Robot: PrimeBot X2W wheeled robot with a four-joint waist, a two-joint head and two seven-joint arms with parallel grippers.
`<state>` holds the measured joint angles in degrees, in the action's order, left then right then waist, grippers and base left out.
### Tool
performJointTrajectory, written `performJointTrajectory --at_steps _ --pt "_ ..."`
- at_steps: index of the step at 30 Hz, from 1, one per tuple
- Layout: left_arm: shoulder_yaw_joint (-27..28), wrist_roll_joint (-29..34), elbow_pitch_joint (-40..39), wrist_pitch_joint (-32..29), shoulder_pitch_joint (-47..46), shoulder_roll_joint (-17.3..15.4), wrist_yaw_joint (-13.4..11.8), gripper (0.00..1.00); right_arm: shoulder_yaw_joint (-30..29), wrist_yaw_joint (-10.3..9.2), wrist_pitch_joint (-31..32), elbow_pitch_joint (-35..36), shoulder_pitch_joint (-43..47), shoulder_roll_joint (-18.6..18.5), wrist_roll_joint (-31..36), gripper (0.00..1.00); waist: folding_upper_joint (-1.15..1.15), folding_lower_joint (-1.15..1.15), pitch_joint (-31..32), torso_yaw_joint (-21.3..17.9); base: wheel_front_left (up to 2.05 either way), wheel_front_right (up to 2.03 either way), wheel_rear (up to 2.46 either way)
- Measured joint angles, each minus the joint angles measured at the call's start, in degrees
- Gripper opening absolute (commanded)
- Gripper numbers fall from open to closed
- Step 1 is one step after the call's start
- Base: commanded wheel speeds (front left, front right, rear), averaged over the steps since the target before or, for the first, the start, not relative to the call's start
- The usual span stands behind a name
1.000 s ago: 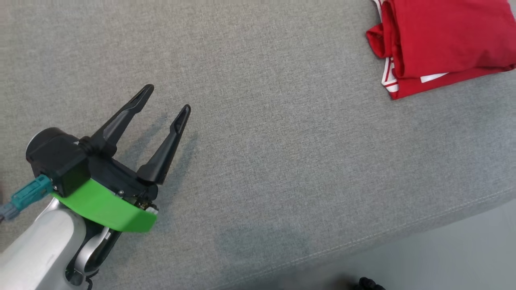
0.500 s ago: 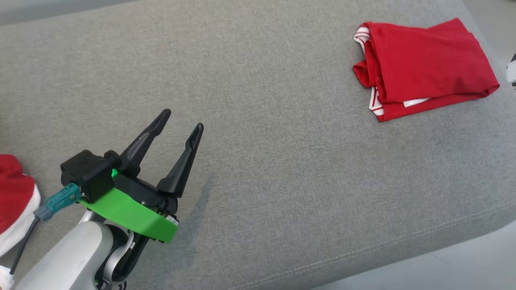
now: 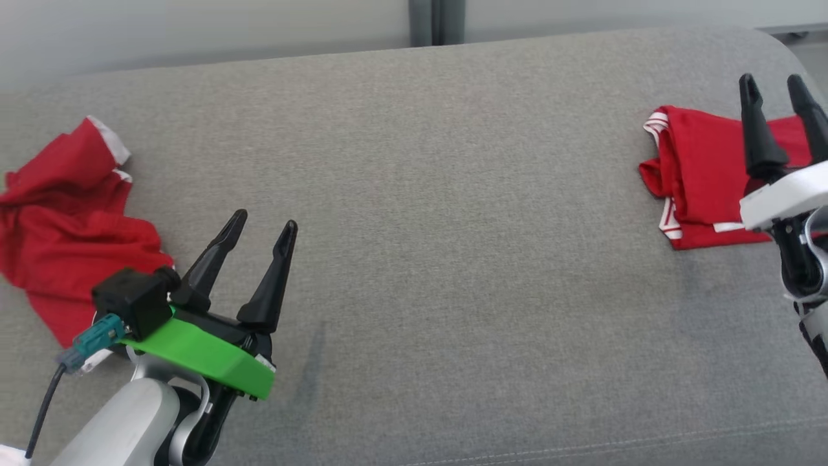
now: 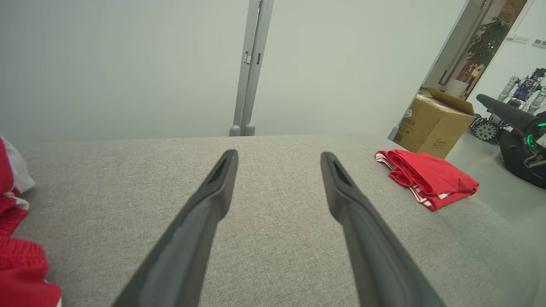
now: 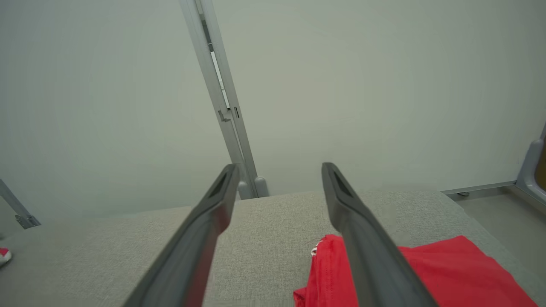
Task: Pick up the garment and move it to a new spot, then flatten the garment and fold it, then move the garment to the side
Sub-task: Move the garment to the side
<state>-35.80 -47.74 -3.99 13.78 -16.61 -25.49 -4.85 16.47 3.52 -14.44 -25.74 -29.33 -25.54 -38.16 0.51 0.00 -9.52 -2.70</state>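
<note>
A crumpled red garment (image 3: 65, 213) with white trim lies at the left of the grey cushion (image 3: 453, 226); it also shows at the edge of the left wrist view (image 4: 17, 264). A second red garment, folded (image 3: 698, 175), lies at the right end (image 4: 431, 177) (image 5: 448, 273). My left gripper (image 3: 266, 220) hovers open and empty just right of the crumpled garment, its fingers pointing across bare cushion (image 4: 278, 155). My right gripper (image 3: 771, 81) is open and empty above the near part of the folded garment (image 5: 280, 167).
A pale wall with a vertical grey post (image 4: 251, 64) stands behind the cushion. Past the cushion's right end are a cardboard box (image 4: 433, 125) and other robots (image 4: 522, 85) on the floor. The cushion's front seam (image 3: 647, 440) runs along the bottom.
The head camera has swung up and left, bringing the crumpled garment and the right gripper into its view. Both grippers have stayed open; the left one has moved a short way over the cushion and risen a little.
</note>
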Motion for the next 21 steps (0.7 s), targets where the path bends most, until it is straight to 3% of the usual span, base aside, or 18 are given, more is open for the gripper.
performJointTrajectory --at_steps 3,11,21 --pt "0.46 0.01 0.89 0.15 0.60 0.73 -0.41 1.00 -0.07 -0.20 0.00 0.93 3.36 0.30 0.00 1.00 0.00 0.00 1.35 2.34 0.00 0.00 0.00" --pt "2.13 0.08 3.58 0.46 2.91 1.14 -0.77 1.00 -2.37 -3.85 0.00 6.88 11.23 1.22 1.65 1.00 0.00 0.00 4.76 8.47 0.00 0.00 0.00" --pt "8.06 0.12 3.92 0.48 8.57 1.01 -1.80 1.00 1.22 -6.43 0.00 15.80 19.29 4.30 7.11 1.00 0.00 0.00 8.55 12.74 0.00 0.00 0.00"
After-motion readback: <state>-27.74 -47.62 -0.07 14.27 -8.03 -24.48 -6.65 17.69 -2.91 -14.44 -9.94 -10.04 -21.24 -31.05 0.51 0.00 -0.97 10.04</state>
